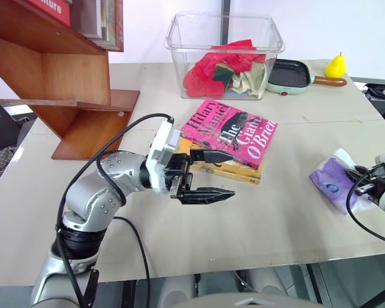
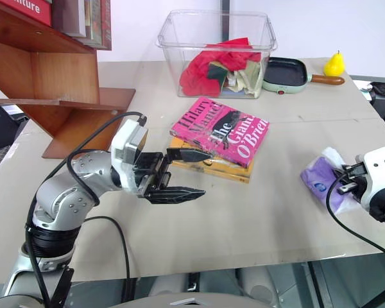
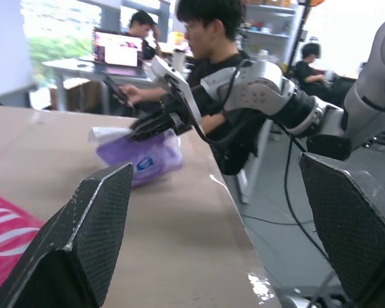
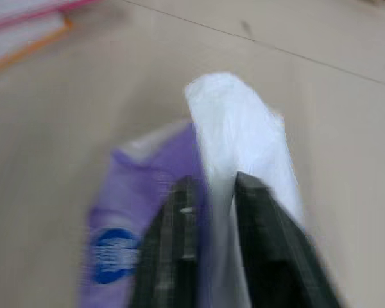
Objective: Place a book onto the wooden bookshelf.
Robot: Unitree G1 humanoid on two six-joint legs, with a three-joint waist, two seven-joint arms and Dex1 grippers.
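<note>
"Hilary Mantel", "The Giant, O'Brien" on the pink book (image 1: 230, 133).

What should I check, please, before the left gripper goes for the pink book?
1. Left gripper open: ok, its fingers stand wide apart.
2. Left gripper empty: ok, nothing between the fingers.
3. Pink book reachable: ok, it lies flat on top of a yellow-orange book, just beyond the fingertips.
4. Wooden bookshelf has room: ok, its lower slanted board is bare.
5. Right gripper out of the way: ok, it sits at the purple tissue pack near the table's right edge.
6. Right gripper free: no, white tissue shows between its fingers.
</note>
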